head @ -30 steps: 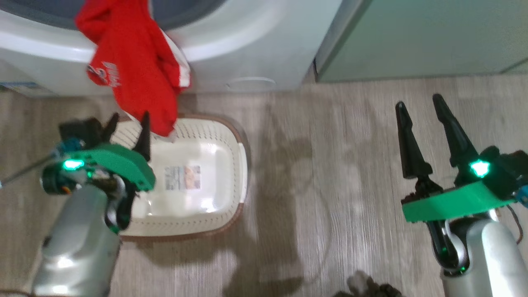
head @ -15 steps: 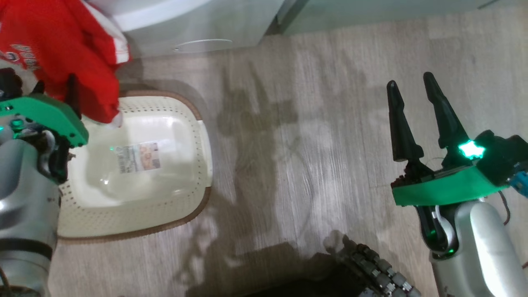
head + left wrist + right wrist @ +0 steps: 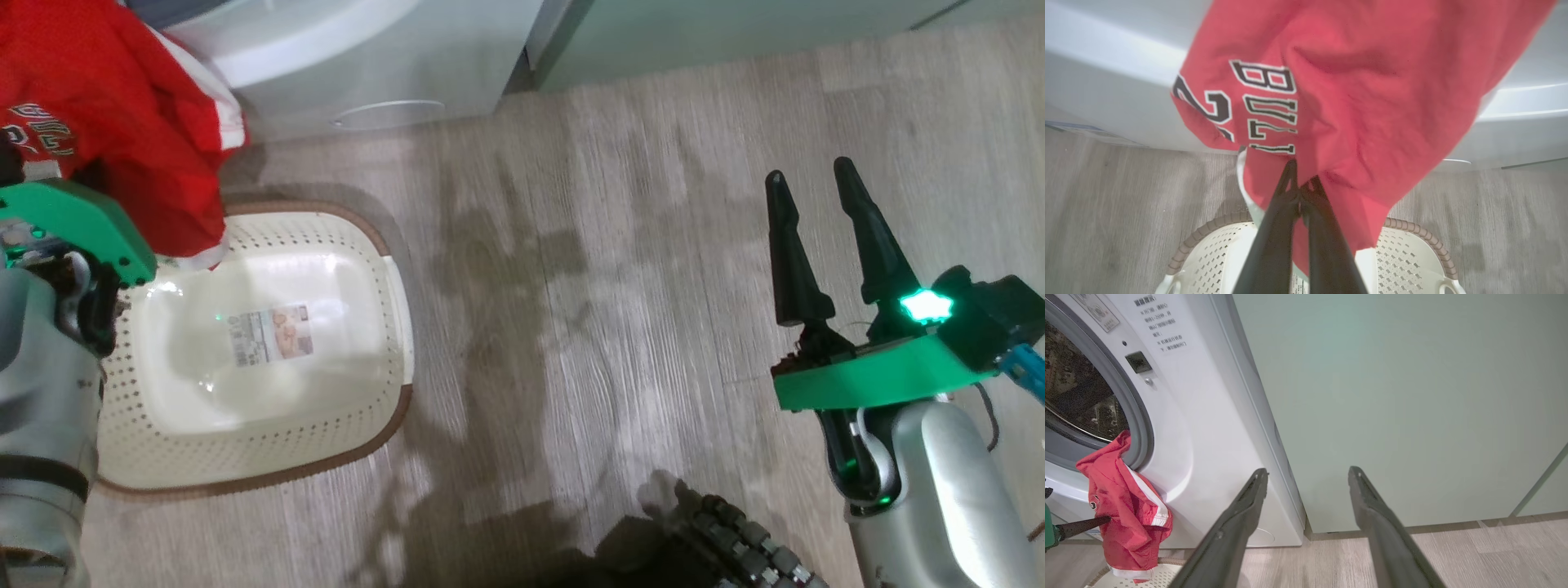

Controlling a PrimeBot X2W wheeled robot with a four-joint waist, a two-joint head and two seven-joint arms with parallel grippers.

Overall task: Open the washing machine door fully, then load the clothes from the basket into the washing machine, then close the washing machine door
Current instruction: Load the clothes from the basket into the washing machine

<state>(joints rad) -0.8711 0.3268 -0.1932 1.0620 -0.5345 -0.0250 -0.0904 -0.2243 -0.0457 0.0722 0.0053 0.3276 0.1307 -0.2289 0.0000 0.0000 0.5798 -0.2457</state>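
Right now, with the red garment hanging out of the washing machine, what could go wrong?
1. The left claw pinches only a low fold of the red garment; the cloth may slip and drop back into the basket.
2. Most of the cloth hangs outside the washing machine, over the grey gasket; it could get trapped when the machine is shut.

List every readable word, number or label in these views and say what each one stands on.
"BULL": letters running sideways on the red garment; any further letter is hidden by a fold.
"2": large numeral beside those letters, on the same garment.
Printed lines on the washing machine front: too small to read.
Sticker on the basket floor: blurred, unreadable.
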